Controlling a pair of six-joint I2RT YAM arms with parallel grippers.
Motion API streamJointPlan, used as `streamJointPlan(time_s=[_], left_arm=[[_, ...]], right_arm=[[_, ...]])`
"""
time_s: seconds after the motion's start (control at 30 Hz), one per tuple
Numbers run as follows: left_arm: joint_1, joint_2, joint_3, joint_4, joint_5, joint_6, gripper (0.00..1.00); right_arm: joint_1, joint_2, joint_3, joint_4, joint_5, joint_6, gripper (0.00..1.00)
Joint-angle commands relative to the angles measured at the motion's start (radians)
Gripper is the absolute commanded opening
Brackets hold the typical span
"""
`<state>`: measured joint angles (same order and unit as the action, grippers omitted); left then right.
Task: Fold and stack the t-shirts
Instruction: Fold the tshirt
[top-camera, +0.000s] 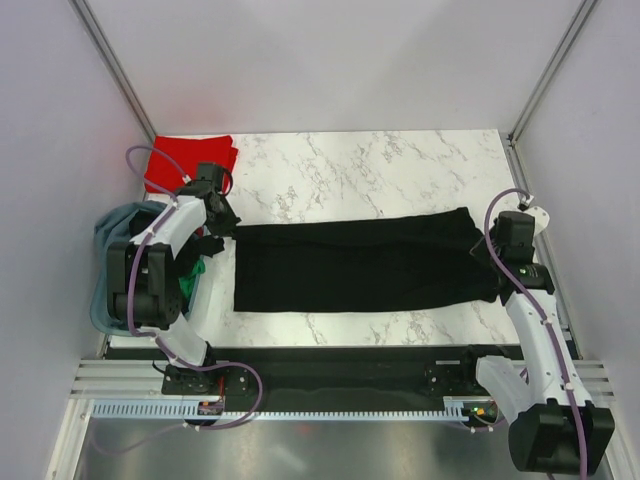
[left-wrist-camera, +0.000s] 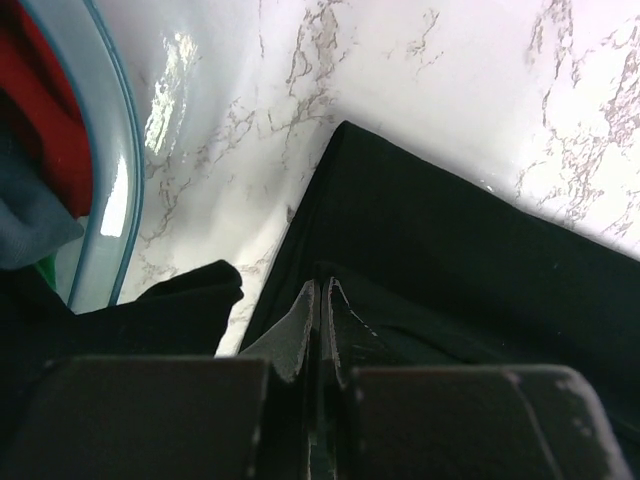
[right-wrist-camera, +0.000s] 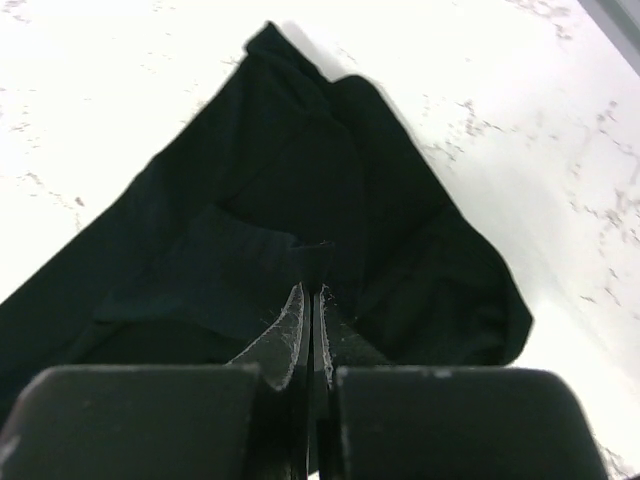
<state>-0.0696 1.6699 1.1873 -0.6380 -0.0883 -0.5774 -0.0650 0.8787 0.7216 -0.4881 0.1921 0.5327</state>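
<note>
A large black t-shirt (top-camera: 360, 265) lies flat as a long band across the middle of the marble table. My left gripper (top-camera: 225, 224) is at its far left corner. In the left wrist view the gripper (left-wrist-camera: 322, 288) is shut, with a ridge of the black shirt (left-wrist-camera: 450, 250) pinched at the tips. My right gripper (top-camera: 492, 256) is at the shirt's right end. In the right wrist view it (right-wrist-camera: 312, 290) is shut on a fold of the black shirt (right-wrist-camera: 300, 170). A bright red t-shirt (top-camera: 190, 160) lies folded at the far left.
A clear, blue-tinted plastic tub (top-camera: 108, 262) stands at the left edge. It holds black cloth (left-wrist-camera: 150, 300) and green cloth (top-camera: 198, 268). Its rim (left-wrist-camera: 125, 150) is close beside my left gripper. White walls enclose the table on three sides.
</note>
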Motion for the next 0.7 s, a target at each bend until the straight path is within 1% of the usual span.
streamJointPlan(time_s=[0.0,0.13,0.3,0.4,0.5,0.53,0.6,0.63,0.67], left_arm=[[0.001,-0.036,-0.015,0.044,-0.034,0.008,0.02],[0.001,-0.036,-0.015,0.044,-0.071,0.024,0.02],[0.001,-0.045,-0.038,0.049,-0.059,0.018,0.02],[0.001,-0.068,-0.089,0.067,-0.06,-0.001,0.02],[0.001,-0.101,-0.158,0.077,-0.06,-0.025,0.06],[0.001,-0.11,-0.173,0.081,-0.067,-0.044,0.11],[0.004,-0.137,-0.199,0.089,-0.074,-0.061,0.18],[0.01,-0.144,-0.215,0.086,-0.085,-0.079,0.33],[0.017,-0.151,-0.221,0.084,-0.082,-0.085,0.43]], right_arm=[[-0.025,-0.03,-0.014,-0.043,0.049,0.019,0.0],[-0.045,-0.044,-0.028,-0.069,0.084,0.039,0.0],[-0.058,-0.053,-0.039,-0.098,0.113,0.084,0.0],[-0.07,-0.067,-0.054,-0.118,0.118,0.116,0.0],[-0.097,-0.072,-0.079,-0.122,0.083,0.148,0.0],[-0.114,-0.075,-0.085,-0.124,0.07,0.157,0.1],[-0.137,-0.079,-0.103,-0.124,0.044,0.168,0.22],[-0.153,-0.087,-0.108,-0.124,0.026,0.171,0.61],[-0.156,-0.09,-0.116,-0.122,0.021,0.179,0.75]])
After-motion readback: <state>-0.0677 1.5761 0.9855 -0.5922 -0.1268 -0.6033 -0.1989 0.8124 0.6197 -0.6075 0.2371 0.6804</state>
